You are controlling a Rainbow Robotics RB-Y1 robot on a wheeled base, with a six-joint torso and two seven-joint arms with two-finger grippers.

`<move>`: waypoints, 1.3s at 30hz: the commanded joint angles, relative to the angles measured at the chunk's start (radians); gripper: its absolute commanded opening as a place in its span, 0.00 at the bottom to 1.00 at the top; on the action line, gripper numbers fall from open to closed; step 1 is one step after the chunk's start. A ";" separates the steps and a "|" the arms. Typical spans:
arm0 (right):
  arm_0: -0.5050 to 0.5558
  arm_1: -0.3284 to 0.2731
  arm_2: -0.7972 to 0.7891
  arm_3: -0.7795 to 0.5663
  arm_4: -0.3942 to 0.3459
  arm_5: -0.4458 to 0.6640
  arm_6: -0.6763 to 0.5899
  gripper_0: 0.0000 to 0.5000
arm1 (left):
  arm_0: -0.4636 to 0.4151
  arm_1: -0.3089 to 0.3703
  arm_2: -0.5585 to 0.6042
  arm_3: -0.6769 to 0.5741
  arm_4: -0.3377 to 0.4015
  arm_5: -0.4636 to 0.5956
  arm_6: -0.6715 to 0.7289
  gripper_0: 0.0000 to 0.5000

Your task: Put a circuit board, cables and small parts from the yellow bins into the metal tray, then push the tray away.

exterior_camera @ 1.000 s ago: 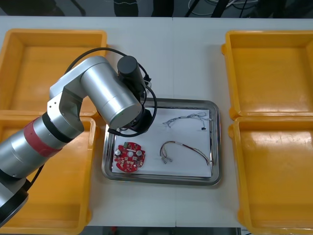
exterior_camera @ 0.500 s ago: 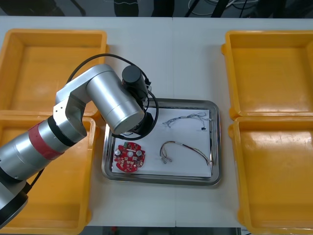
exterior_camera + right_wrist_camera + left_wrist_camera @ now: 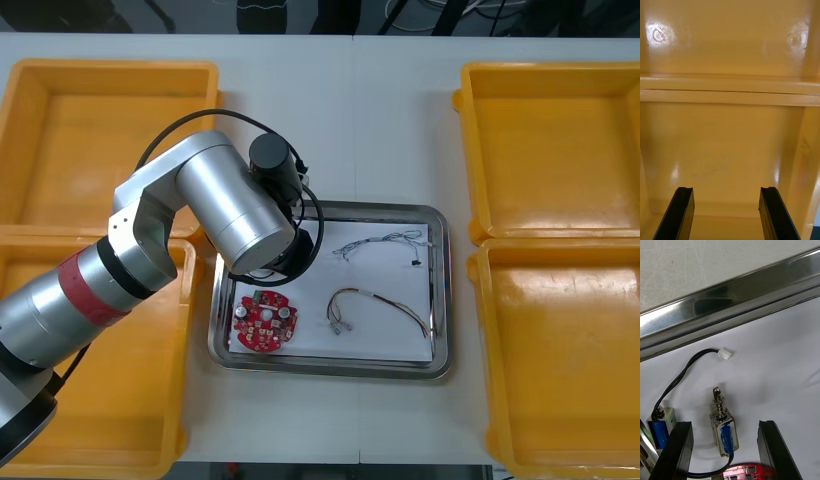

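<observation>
Left gripper [image 3: 725, 423] edged over the metal tray [image 3: 733, 303], open fingers [image 3: 677, 450] flanking a small metal part [image 3: 724, 433]. Right gripper [image 3: 726, 189] open above a yellow bin [image 3: 730, 142].

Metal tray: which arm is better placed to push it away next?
Probably the left. The left gripper, jaws open, hangs inside the metal tray over a small metal part; the right gripper, jaws open, is over a yellow bin, not the tray.

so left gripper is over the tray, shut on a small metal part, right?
Not shut: the left gripper is open, fingers standing clear either side of the small metal part lying in the tray, per the left wrist view. Rest holds.
</observation>
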 commanded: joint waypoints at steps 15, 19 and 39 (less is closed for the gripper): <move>0.011 0.003 -0.008 -0.094 -0.007 0.003 -0.067 1.00 | -0.140 0.148 0.296 -0.142 0.195 0.347 0.092 1.00; 0.008 0.003 0.004 -0.117 -0.017 0.003 -0.067 1.00 | -0.150 0.190 0.344 -0.148 0.242 0.368 0.084 1.00; -0.122 -0.131 0.282 -0.317 -0.250 0.003 -0.052 1.00 | -0.025 0.475 0.576 -0.289 0.506 0.368 0.060 1.00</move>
